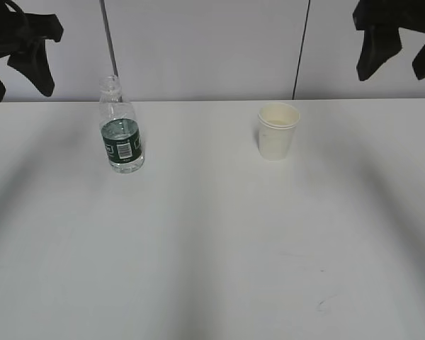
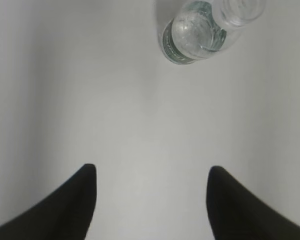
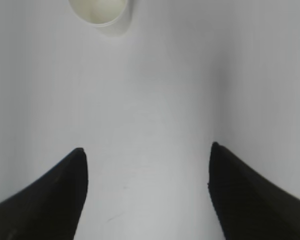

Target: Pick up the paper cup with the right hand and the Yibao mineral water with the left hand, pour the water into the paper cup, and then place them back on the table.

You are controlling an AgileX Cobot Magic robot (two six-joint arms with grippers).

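I have both arms raised and clear of the counter (image 1: 212, 248), and neither carries anything. On my left wrist view the left hand (image 2: 151, 200) has its fingers (image 2: 75, 210) spread apart with bare counter between them; the Yibao mineral water (image 2: 197, 32) sits ahead of them and off to the right of their centre line, well apart from either tip. It stands upright, so I look almost straight down its open neck and its long axis runs vertical, crossways to a level approach. In the exterior view the bottle (image 1: 120, 134) stands on the left part of the counter, under and a little inboard of the left hand (image 1: 18, 53), with the water (image 1: 122, 145) filling only its lower part. The right hand (image 3: 146, 195) is likewise released, fingers (image 3: 55, 200) wide, and the paper cup (image 3: 102, 12) lies ahead and to the left of their centre line, its rim, inside and part of its outer wall showing at the top edge. From outside, the cup (image 1: 278, 131) stands upright right of centre, well apart from the bottle, and the right hand (image 1: 397, 42) is plainly the nearer arm to it. My judgement: each arm must come forward, shift inward and drop so its fingers straddle its object from the side.
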